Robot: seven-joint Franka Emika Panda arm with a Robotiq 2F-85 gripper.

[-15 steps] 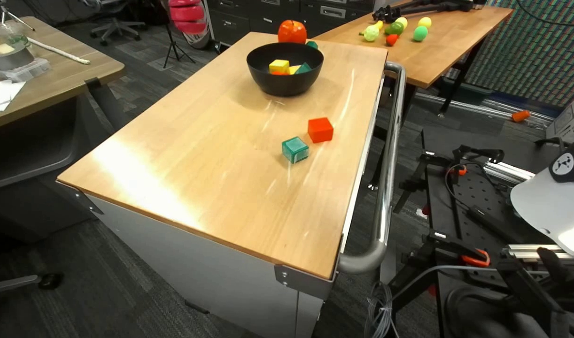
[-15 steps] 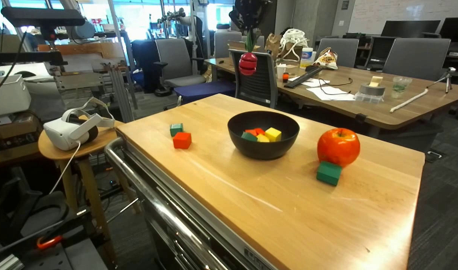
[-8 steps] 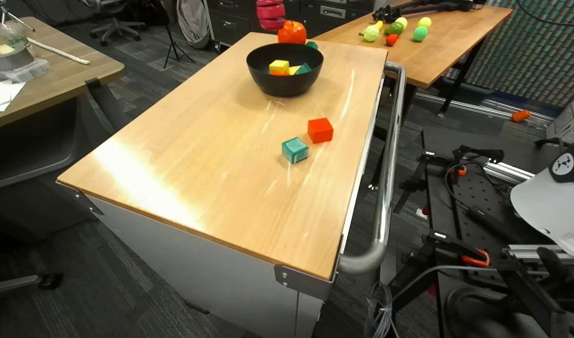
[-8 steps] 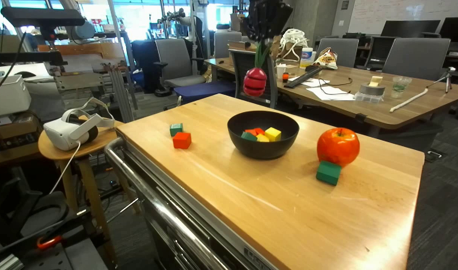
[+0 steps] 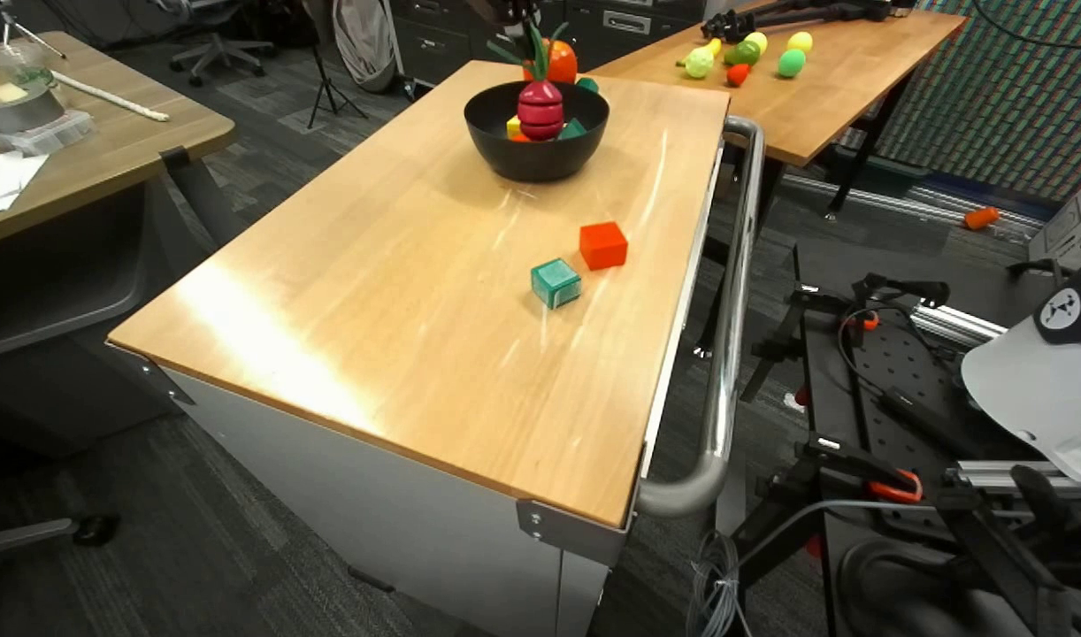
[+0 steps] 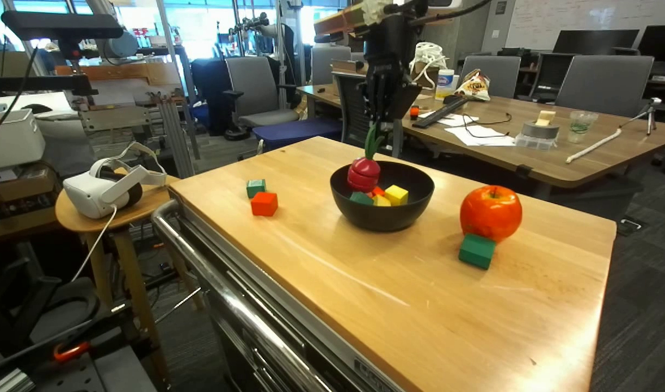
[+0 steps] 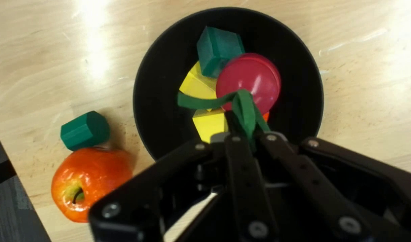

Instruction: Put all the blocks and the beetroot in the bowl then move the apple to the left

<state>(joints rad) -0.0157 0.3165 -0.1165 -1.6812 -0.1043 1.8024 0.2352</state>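
My gripper (image 6: 379, 118) is shut on the green leaves of the dark-red beetroot (image 6: 363, 175). The beetroot hangs inside the black bowl (image 6: 384, 218), over the blocks; whether it touches them I cannot tell. In the wrist view the beetroot (image 7: 251, 77) sits between the jaws and a green block (image 7: 220, 50). Yellow blocks (image 7: 210, 124) and a partly hidden red-orange block (image 6: 377, 191) also lie in the bowl. On the table are a red-orange block (image 5: 603, 245) and a green block (image 5: 555, 283) close together. Another green block (image 6: 477, 251) touches or nearly touches the orange-red apple (image 6: 491, 212).
The wooden cart top (image 5: 399, 265) has a metal handle rail (image 5: 735, 310) along one side. A second table (image 5: 859, 80) holds toy fruits. A desk (image 6: 593, 158) with tape and papers stands beyond the cart. A headset (image 6: 109, 188) lies on a stool.
My gripper has come down with the beetroot, from high above the table behind the bowl to inside the bowl's rim. The blocks, bowl and apple have not moved.
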